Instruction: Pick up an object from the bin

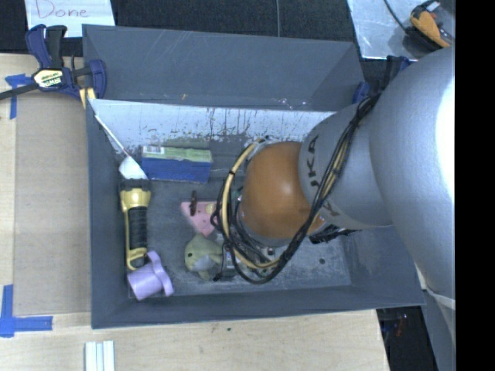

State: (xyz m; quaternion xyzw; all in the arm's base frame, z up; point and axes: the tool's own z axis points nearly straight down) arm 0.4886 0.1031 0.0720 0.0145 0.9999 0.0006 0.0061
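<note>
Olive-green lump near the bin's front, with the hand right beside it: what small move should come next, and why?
Probably shift the hand slightly toward the view's left, over the olive-green lump; it sits just beside that lump, and the pink thing lies close behind.

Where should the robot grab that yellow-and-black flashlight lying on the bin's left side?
Probably the black middle of the flashlight, from straight above, closing across it. It lies flat, its barrel is narrow there, and the purple spool crowds its lower end.
</note>
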